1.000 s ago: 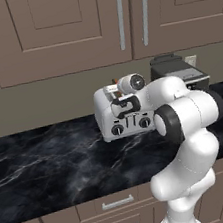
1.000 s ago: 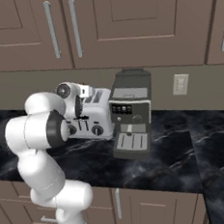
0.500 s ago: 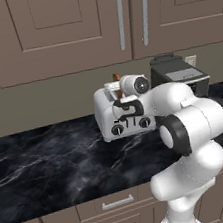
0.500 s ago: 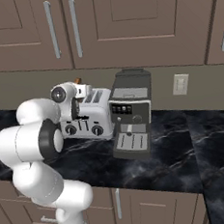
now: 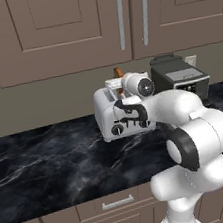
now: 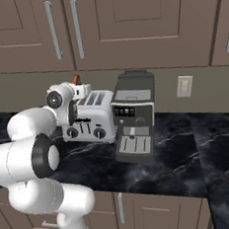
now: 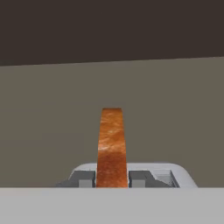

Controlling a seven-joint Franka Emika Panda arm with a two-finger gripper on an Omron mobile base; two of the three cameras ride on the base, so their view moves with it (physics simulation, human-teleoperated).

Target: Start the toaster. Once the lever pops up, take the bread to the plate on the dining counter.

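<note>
The silver-white toaster (image 5: 115, 117) (image 6: 89, 123) stands on the black marble kitchen counter (image 5: 50, 163) against the wall. My gripper (image 5: 116, 84) (image 6: 81, 89) (image 7: 111, 179) hovers just over its top, shut on the bread (image 5: 118, 72) (image 6: 75, 79). In the hand view the bread (image 7: 111, 140) is edge-on, an orange-brown strip rising upright between my two grey fingertips (image 7: 83, 178), with the toaster's pale top (image 7: 181, 175) right behind. The plate and the dining counter are out of view.
A black coffee machine (image 5: 179, 75) (image 6: 134, 114) stands directly right of the toaster. Brown wall cabinets (image 5: 70, 23) hang above and a beige backsplash (image 7: 52, 113) lies behind. A light switch (image 6: 184, 86) is on the wall to the right.
The hand has risen slightly above the toaster with the bread in its grip. My elbow has swung out toward the cameras.
</note>
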